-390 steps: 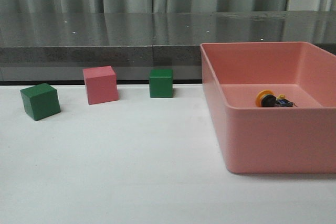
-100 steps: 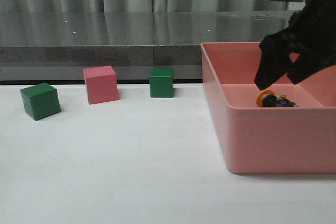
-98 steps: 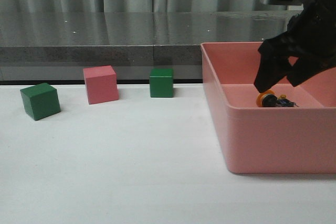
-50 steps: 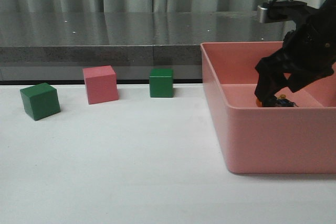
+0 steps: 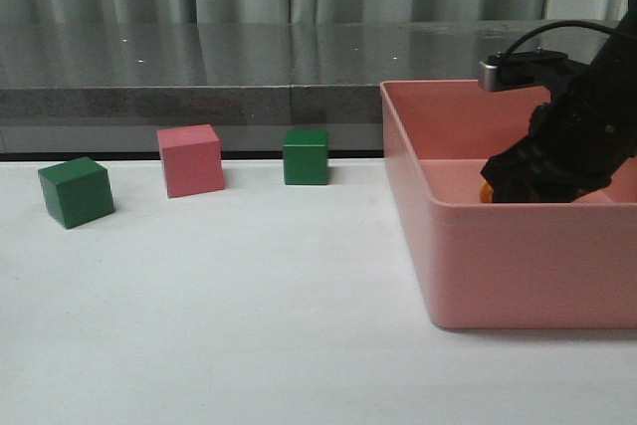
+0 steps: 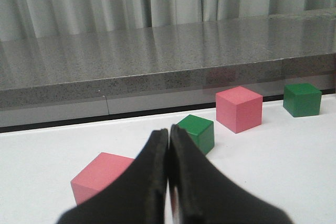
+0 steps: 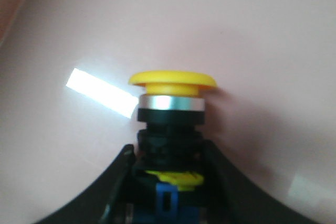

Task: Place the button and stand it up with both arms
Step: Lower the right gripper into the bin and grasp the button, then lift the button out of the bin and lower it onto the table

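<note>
The button (image 7: 172,103) lies on its side on the floor of the pink bin (image 5: 518,256); its yellow cap, silver ring and black body show in the right wrist view. My right gripper (image 7: 169,153) is down inside the bin, its two fingers pressed against either side of the black body. In the front view the right gripper (image 5: 528,186) hides nearly all of the button; only a sliver of its cap (image 5: 485,192) shows. My left gripper (image 6: 168,132) is shut and empty above the white table, and is out of the front view.
A green cube (image 5: 76,191), a pink cube (image 5: 190,160) and another green cube (image 5: 305,156) stand at the table's back left. The left wrist view shows one more pink cube (image 6: 98,182) near the fingers. A grey stone ledge (image 5: 199,97) runs behind the table.
My right arm came in from the upper right and dropped into the bin. Its jaws, open above the button earlier, now sit around the button's body.
</note>
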`<state>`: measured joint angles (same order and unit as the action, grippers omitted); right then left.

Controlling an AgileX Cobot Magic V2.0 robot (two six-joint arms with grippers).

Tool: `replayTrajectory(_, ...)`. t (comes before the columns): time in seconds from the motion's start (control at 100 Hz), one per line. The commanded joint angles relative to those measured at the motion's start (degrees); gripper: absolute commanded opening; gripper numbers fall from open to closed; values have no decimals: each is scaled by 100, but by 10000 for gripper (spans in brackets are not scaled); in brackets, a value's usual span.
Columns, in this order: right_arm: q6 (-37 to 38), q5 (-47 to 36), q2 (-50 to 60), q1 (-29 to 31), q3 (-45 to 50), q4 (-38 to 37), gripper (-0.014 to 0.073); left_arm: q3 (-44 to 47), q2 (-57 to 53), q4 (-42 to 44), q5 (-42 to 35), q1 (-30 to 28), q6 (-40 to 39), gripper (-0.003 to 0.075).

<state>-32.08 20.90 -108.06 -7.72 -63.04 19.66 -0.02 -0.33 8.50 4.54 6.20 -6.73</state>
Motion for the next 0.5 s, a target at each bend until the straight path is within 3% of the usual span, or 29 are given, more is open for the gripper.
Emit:
replayTrajectory(0.0,-39,2,433,9,-235,1,18,177,-173,0,-454,34,-63,-19)
replayTrajectory(0.27,-39,1425,1236,-173,-1256,1,17,177,-173,0,-454,34,-63,-19)
replayTrajectory(0.49,-439,2679,1177,-1062,-2502,1,17,177,-173,0,-454,34,-63,-19)
